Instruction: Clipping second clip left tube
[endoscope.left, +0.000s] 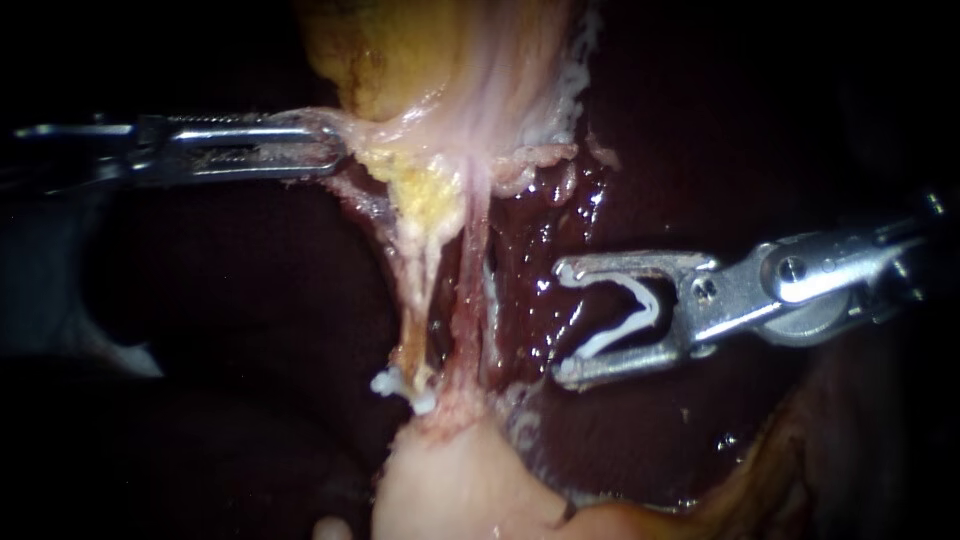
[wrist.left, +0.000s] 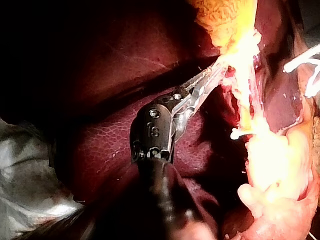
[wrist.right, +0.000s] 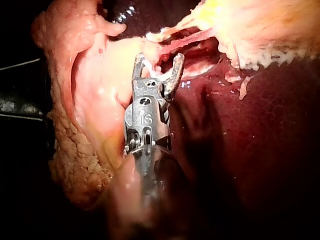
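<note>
Your right instrument's (endoscope.left: 562, 320) jaws stand wide apart, and a white loaded clip (endoscope.left: 650, 305) sits between them, its bent band lying against the inner face of both jaws, so that clip is all they have hold of. They hang over the wet, dark red liver (endoscope.left: 560, 230), just beside the right tube (endoscope.left: 470, 280) on its far side from the left tube (endoscope.left: 415, 300), and neither tube lies within the gap. Your left instrument's (endoscope.left: 340, 150) jaws are pressed together on a fold of pale tissue at the lower edge of the gallbladder (endoscope.left: 420, 60), and that fold is drawn out sideways toward the shaft. Below that grip the left tube runs down as a yellowish-white strand, close alongside the pinker right tube, toward a pale mass of tissue at the lower end. Near the foot of the left tube you can see a small white placed clip (endoscope.left: 400, 385) across it, well apart from your right instrument's open tips. From the left wrist camera the left instrument (wrist.left: 220, 67) shows the same closed grip ahead of it, with the placed clip (wrist.left: 239, 133) beside the bright strand. From the right wrist camera the right instrument (wrist.right: 159, 60) shows its two tips spread, with pale tissue just ahead.
</note>
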